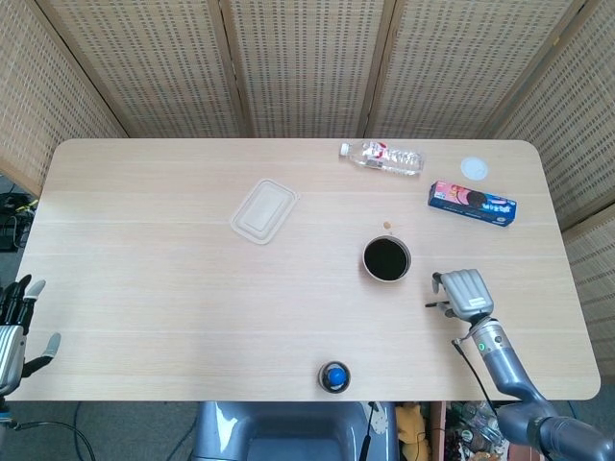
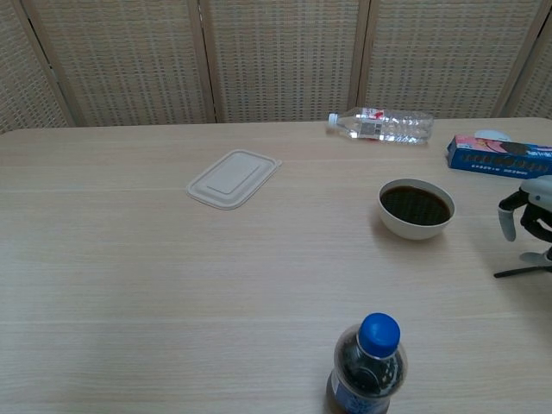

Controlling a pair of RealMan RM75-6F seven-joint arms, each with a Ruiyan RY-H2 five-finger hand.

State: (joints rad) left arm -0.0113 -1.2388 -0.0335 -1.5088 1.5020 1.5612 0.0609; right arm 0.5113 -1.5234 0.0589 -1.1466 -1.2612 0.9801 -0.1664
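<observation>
My right hand [image 1: 464,291] hovers low over the table's right front, just right of a white bowl of dark liquid [image 1: 386,258]. Its fingers are curled in, and nothing shows inside them. In the chest view the right hand [image 2: 533,211] sits at the right edge, apart from the bowl [image 2: 417,207]. A thin dark item [image 2: 517,271] lies on the table beside it; I cannot tell whether the hand touches it. My left hand [image 1: 14,322] hangs off the table's left front corner with fingers spread, holding nothing.
A blue-capped cola bottle [image 1: 334,376] stands at the front edge. A pale flat lid [image 1: 264,210] lies left of centre. A clear water bottle [image 1: 382,157] lies at the back. A blue biscuit box [image 1: 472,203] and a white disc [image 1: 474,168] sit at the back right.
</observation>
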